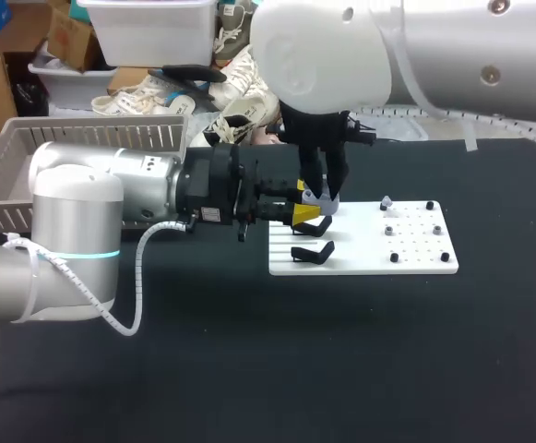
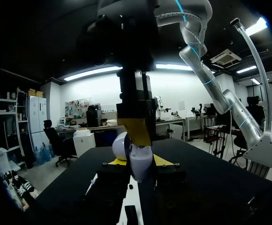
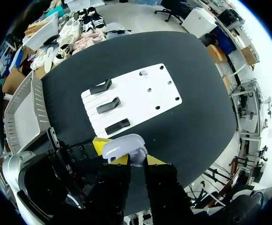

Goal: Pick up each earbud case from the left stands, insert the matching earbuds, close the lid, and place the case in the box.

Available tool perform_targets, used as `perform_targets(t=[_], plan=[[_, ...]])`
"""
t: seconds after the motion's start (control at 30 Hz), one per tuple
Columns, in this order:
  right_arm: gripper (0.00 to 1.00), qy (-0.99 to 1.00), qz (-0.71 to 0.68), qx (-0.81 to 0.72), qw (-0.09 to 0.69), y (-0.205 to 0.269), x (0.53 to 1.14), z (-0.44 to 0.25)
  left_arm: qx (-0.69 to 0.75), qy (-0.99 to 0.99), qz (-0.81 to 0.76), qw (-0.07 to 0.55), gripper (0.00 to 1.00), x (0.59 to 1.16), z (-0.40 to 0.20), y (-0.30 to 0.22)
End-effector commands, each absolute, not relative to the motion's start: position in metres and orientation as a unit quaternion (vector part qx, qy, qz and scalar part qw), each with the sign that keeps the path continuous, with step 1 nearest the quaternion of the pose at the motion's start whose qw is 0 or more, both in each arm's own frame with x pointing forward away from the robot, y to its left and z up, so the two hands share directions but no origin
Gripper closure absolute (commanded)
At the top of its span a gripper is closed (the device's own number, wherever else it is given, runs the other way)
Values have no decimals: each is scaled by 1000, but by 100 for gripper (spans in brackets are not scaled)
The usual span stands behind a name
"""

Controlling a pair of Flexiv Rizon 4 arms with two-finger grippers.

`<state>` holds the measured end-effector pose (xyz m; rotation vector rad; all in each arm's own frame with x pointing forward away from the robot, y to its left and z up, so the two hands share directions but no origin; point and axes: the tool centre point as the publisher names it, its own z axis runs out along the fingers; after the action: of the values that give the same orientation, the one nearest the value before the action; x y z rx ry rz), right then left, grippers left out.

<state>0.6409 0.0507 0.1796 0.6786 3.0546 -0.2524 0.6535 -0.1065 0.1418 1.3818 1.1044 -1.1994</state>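
Over the left part of the white board (image 1: pixel 364 263), my left gripper (image 1: pixel 308 214) is shut on a white earbud case (image 2: pixel 140 166) with its lid (image 2: pixel 121 146) open. From above, my right gripper (image 1: pixel 324 197) comes down onto the case, shut on a small white piece that looks like an earbud (image 3: pixel 138 158). In the right wrist view the case lid (image 3: pixel 122 144) sits just ahead of that gripper (image 3: pixel 138 160). Three black stands (image 3: pixel 108 105) on the board hold nothing. One white earbud (image 1: pixel 387 201) rests at the board's far side.
A grey slatted basket (image 1: pixel 9 185) stands at the far left of the table, behind my left arm. Several small black pegs (image 1: pixel 395 257) stick up from the right half of the board. Black tabletop (image 1: pixel 341 369) lies in front.
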Motion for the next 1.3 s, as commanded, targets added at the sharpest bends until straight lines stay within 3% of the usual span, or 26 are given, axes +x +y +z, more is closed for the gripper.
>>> perform_targets(t=[0.03, 0.17, 0.27, 0.63, 0.83, 0.93, 1.0, 1.17, 1.23, 1.3], plan=[[100, 972, -85, 217, -2, 54, 644, 178, 566, 453, -491, 483, 100, 653, 142, -107], [63, 972, -83, 220, 0, 53, 642, 181, 566, 453, -491, 483, 100, 653, 142, -107], [51, 972, -70, 224, 4, 51, 638, 189, 566, 453, -491, 483, 100, 653, 142, -107], [48, 971, 67, 229, 23, 4, 629, 230, 566, 453, -491, 483, 100, 653, 142, -107], [35, 977, 111, 172, 65, -23, 646, 235, 566, 453, -491, 483, 100, 653, 142, -107], [20, 981, 112, 133, 81, -32, 656, 234, 566, 453, -491, 483, 100, 653, 142, -107], [16, 985, 90, 115, 93, -38, 664, 227, 566, 453, -491, 483, 100, 653, 142, -107], [19, 990, 73, 90, 80, -53, 681, 202, 566, 453, -491, 483, 100, 653, 142, -107], [9, 991, 75, 90, 70, -61, 687, 193, 566, 453, -491, 483, 100, 653, 142, -107], [7, 991, 73, 93, 68, -68, 693, 184, 566, 453, -491, 483, 100, 653, 142, -107]])
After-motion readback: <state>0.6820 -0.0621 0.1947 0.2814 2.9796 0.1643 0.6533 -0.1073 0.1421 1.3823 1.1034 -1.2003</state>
